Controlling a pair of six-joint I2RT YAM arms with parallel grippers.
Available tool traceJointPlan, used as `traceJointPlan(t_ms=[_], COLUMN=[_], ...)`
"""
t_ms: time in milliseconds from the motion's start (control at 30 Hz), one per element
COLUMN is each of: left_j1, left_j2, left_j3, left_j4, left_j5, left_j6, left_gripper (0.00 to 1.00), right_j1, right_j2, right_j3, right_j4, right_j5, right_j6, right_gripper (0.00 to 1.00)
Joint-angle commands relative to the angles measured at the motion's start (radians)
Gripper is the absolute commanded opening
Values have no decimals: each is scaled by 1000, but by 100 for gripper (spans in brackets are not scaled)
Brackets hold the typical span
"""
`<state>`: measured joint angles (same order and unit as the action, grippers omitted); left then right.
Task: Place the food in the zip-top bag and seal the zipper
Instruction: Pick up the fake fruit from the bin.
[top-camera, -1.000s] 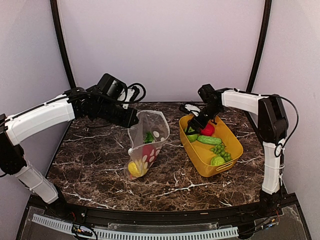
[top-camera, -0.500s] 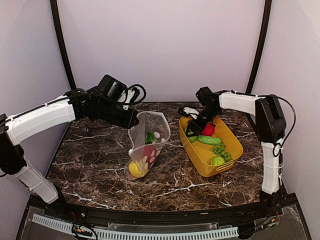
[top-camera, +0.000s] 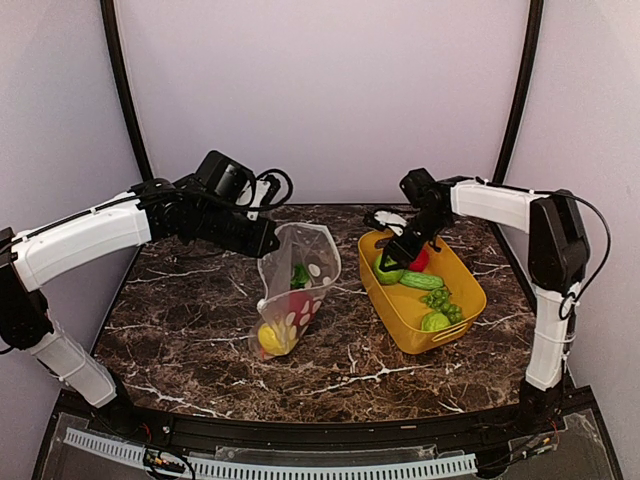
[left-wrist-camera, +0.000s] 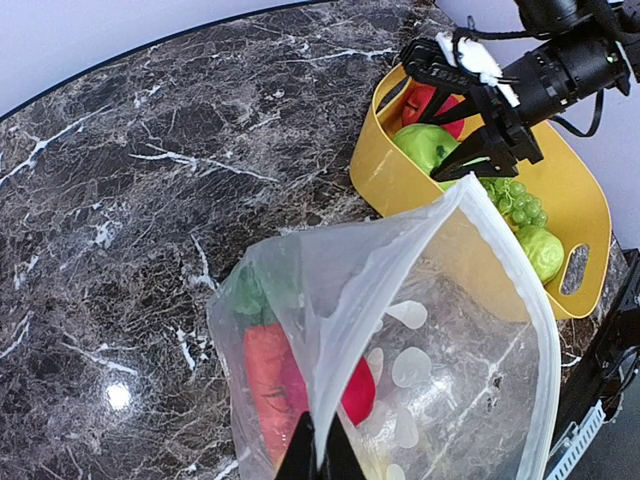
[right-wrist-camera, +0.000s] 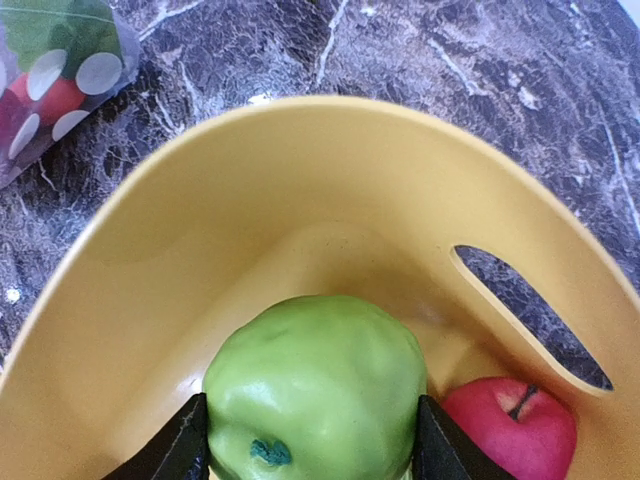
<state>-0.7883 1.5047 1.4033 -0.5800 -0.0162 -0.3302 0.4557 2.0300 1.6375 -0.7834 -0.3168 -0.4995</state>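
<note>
The clear dotted zip-top bag (top-camera: 296, 285) hangs open above the table's middle, my left gripper (top-camera: 268, 240) shut on its upper edge (left-wrist-camera: 325, 420). Inside it are a yellow lemon (top-camera: 269, 338), a red piece (left-wrist-camera: 270, 385) and a green piece (top-camera: 299, 274). The zipper strip (left-wrist-camera: 515, 265) runs along the open mouth. My right gripper (top-camera: 395, 262) is shut on a green bell pepper inside the yellow basket's (top-camera: 400, 305) far end. A red apple (right-wrist-camera: 510, 425), a cucumber (top-camera: 419, 281), green grapes (top-camera: 438, 299) and another green piece (top-camera: 435, 322) lie in the basket.
The dark marble table (top-camera: 190, 310) reaches to a black front rail. Grey walls and two black posts stand behind. The basket's far wall rises just beyond the held bell pepper.
My right gripper has closed on the green bell pepper at the basket's far end and shifted slightly. The left arm and bag have stayed still.
</note>
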Motion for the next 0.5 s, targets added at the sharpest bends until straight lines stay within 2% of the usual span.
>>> traceJointPlan(t_ms=[0, 200, 467], left_j1=[0, 0, 0], left_j2=[-37, -32, -28], left_j3=[-20, -19, -6], left_j4=[13, 23, 16], left_j5=[9, 12, 13], left_j6=[-15, -15, -12], left_gripper=[1, 1, 1], right_j1=[-3, 6, 110], right_j2=[-143, -280, -261], right_j3=[-18, 28, 290], right_j4=[-28, -66, -206], right_j5=[23, -95, -340], right_j6=[-2, 21, 23], right_gripper=[46, 46, 47])
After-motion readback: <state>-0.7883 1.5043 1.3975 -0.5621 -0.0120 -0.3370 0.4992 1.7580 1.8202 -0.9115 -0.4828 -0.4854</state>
